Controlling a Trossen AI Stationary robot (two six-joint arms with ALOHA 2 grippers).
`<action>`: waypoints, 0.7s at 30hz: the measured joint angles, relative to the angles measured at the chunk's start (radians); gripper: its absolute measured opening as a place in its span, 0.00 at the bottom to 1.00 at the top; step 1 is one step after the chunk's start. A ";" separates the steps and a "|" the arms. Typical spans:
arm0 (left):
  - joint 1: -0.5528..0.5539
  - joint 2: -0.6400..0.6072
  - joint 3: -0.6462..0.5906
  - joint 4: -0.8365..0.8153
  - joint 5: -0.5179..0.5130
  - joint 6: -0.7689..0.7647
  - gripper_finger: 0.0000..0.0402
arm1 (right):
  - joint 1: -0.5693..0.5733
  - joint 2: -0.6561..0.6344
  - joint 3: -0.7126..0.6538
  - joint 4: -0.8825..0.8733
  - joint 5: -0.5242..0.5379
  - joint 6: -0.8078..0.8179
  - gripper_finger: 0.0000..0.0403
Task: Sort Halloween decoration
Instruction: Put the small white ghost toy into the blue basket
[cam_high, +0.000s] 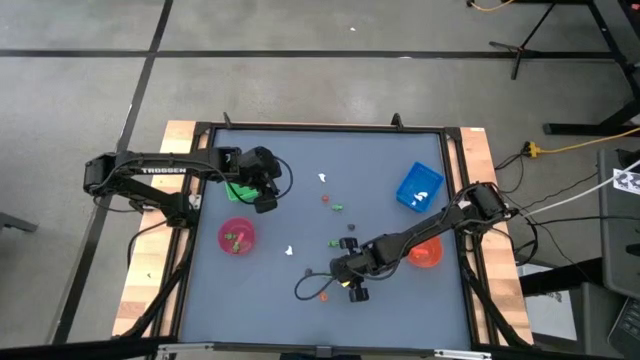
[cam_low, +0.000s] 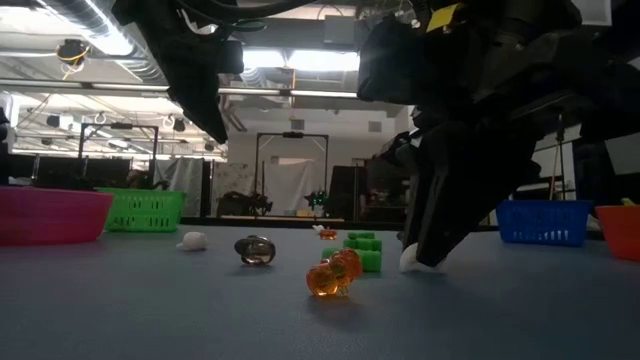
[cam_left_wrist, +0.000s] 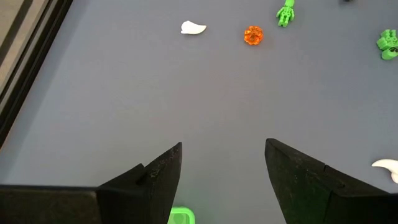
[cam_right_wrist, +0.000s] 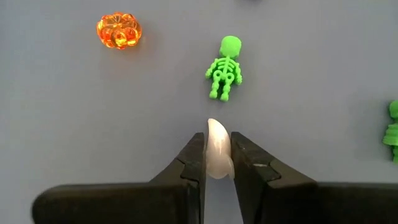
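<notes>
The Halloween decoration is a scatter of tiny figures on the grey table. In the right wrist view I see a green skeleton (cam_right_wrist: 225, 76), an orange pumpkin (cam_right_wrist: 119, 31) and a white figure (cam_right_wrist: 217, 155). My right gripper (cam_right_wrist: 217, 140) is shut on that white figure, near the table's near edge (cam_high: 352, 290). The low view also shows a dark figure (cam_low: 256, 250) and another white one (cam_low: 192, 240) lying on the table. My left gripper (cam_left_wrist: 224, 146) is open and empty, over the green tray (cam_high: 238, 188). My right gripper pinches the white figure between its two fingers (cam_right_wrist: 194, 163), and the figure's tapered end (cam_right_wrist: 216, 127) sticks out past the fingertips. The fingers come from above, slanting down (cam_low: 425, 255). I cannot tell whether the figure (cam_low: 412, 262) touches the table or hangs just above it.
A pink bowl (cam_high: 237, 237) with small figures in it stands near the table's left side. A blue tray (cam_high: 420, 187) and an orange bowl (cam_high: 425, 252) stand on the right. More white, orange and green figures (cam_left_wrist: 253, 35) lie around the table's middle.
</notes>
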 joint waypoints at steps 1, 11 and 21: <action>0.000 0.000 0.000 0.000 0.000 0.000 0.53 | 0.000 0.000 0.000 0.000 0.000 0.000 0.13; 0.000 0.000 -0.001 0.000 0.000 0.000 0.53 | 0.002 -0.052 -0.003 -0.017 -0.003 0.000 0.13; 0.000 0.000 -0.001 0.000 0.000 0.000 0.53 | 0.001 -0.146 -0.003 -0.142 0.036 -0.001 0.13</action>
